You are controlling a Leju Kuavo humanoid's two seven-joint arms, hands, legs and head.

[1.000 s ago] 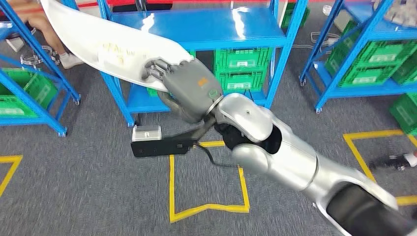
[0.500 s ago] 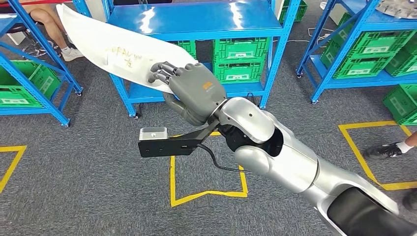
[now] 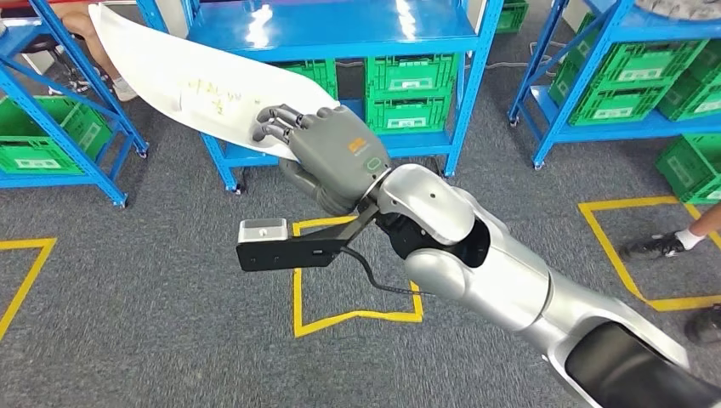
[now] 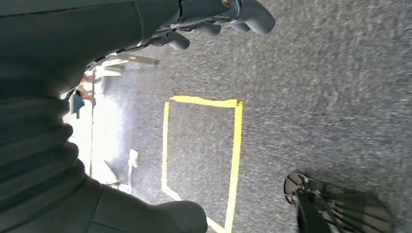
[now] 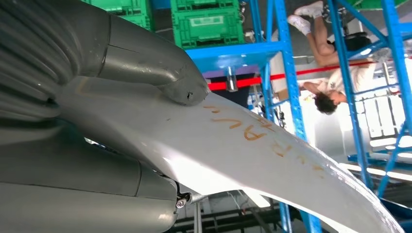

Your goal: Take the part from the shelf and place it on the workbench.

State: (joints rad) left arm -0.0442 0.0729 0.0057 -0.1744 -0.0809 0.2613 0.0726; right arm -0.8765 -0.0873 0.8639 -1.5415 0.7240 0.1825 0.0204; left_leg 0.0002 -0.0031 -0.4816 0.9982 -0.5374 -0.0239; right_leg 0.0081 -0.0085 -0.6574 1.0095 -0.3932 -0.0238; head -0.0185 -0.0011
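Note:
The part (image 3: 195, 85) is a long, curved white panel with orange writing on it. My right hand (image 3: 336, 157) grips it at its near end and holds it in the air in front of the blue shelf (image 3: 340, 34). In the right wrist view the thumb (image 5: 160, 73) presses on the part (image 5: 252, 155), which stretches away past the shelf posts. My left hand (image 4: 121, 34) hangs over the grey carpet, holding nothing, with its fingers (image 4: 243, 14) apart from the thumb.
Green crates (image 3: 408, 93) fill the shelf's lower levels, and more blue racks stand left and right. A yellow tape square (image 3: 357, 314) marks the carpet below my arm. A person's feet (image 3: 672, 242) are at the right, and a seated person (image 3: 76, 25) is at the upper left.
The whole picture has shifted, so the camera has moved: shelf and floor marks sit a little differently. My right hand keeps its hold on the part, and a person's feet are still at the right.

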